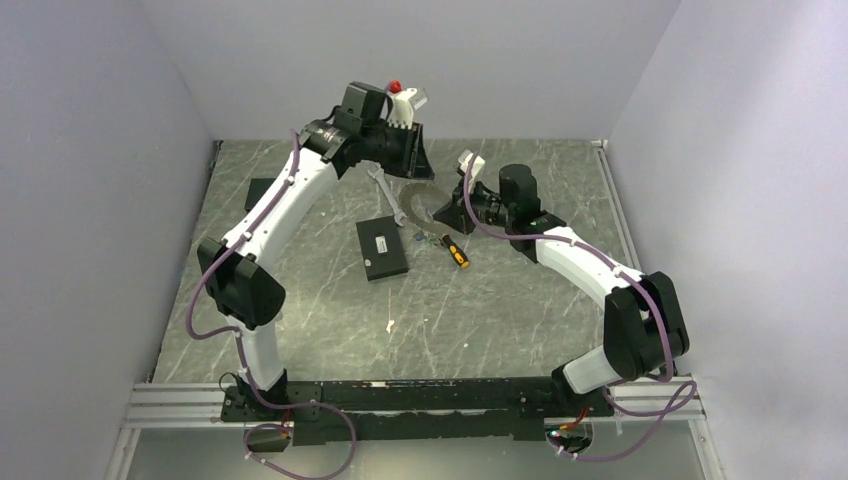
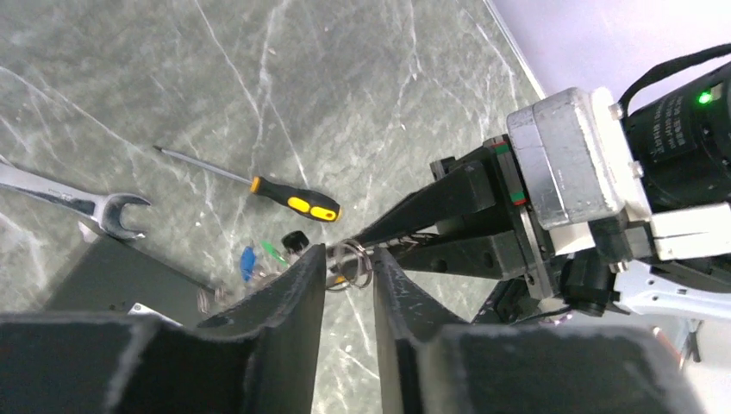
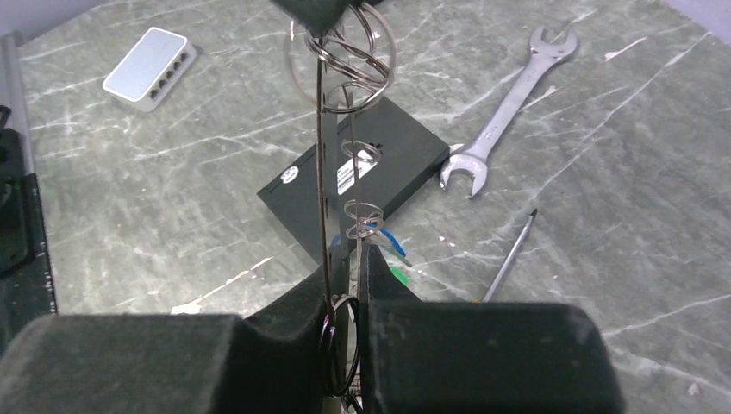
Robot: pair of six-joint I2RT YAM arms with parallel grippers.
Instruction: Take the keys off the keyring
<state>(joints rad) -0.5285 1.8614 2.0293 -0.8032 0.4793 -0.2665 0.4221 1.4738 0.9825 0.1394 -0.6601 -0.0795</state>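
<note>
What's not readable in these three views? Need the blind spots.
Left wrist: whether the left tool pinches the keyring; its own fingers cover the contact.
Right wrist: the keyring's lowest loop disappears between the right tool fingers, and the left tool is cut off by the top edge.
Right wrist: which loop carries the keys; the loops overlap edge-on.
Top view: keys too small, just specks.
</note>
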